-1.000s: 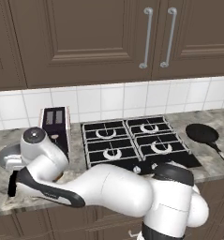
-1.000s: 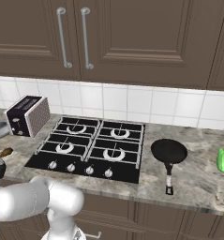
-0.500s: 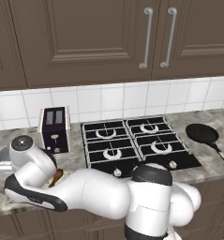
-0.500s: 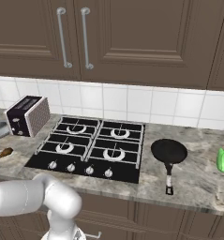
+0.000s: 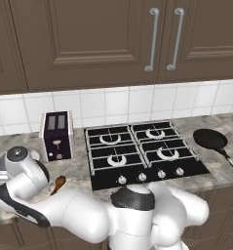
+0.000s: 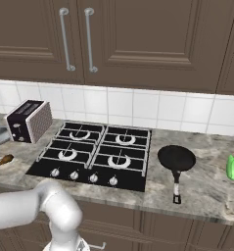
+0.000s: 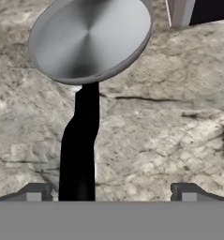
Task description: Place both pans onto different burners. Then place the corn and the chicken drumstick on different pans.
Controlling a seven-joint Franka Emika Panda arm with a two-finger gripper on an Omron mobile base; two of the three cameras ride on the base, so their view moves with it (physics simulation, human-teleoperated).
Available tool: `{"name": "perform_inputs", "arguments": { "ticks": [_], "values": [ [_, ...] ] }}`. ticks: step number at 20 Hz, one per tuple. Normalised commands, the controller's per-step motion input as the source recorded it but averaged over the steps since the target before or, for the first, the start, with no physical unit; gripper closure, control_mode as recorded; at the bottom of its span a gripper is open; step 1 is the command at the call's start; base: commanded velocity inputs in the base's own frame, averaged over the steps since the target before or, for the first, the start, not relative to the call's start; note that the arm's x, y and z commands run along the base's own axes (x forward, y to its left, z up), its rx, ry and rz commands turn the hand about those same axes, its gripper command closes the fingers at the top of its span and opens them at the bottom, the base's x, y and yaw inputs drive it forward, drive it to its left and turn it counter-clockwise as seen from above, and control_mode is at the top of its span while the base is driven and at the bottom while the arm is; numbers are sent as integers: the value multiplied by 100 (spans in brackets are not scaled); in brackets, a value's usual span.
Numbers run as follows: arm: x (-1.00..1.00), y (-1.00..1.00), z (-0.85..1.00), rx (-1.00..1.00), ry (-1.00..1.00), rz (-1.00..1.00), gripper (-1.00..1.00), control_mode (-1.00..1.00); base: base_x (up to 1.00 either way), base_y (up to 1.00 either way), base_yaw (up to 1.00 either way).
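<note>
Above the marble counter (image 7: 169,136), the gripper (image 7: 111,192) hangs with its jaws spread wide, grasping nothing; the long black handle (image 7: 80,145) of the silver pan (image 7: 90,37) runs between the fingertips. That pan's bowl holds nothing. Beside it stands the toaster (image 5: 56,135), with the chicken drumstick (image 5: 58,184) on the stone nearby. Beyond the bare hob (image 5: 140,153), the black pan (image 6: 176,158) sits empty near a green item (image 6: 233,167).

base views share hob (image 5: 140,151), hand view close on counter (image 7: 169,122)
</note>
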Motion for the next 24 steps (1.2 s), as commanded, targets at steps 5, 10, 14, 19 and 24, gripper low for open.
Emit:
{"name": "perform_inputs", "arguments": {
  "ticks": [5,10,14,19,24],
  "values": [
    [28,33,-23,1,0,0,-100,-100,0,0,0],
    [22,29,-26,1,0,0,-100,-100,0,0,0],
    [17,24,-31,0,0,0,-100,-100,0,0,0],
    [13,22,-34,0,0,0,100,-100,0,0,0],
    [13,16,-22,0,1,0,100,-100,0,0,0]
  ]
}}
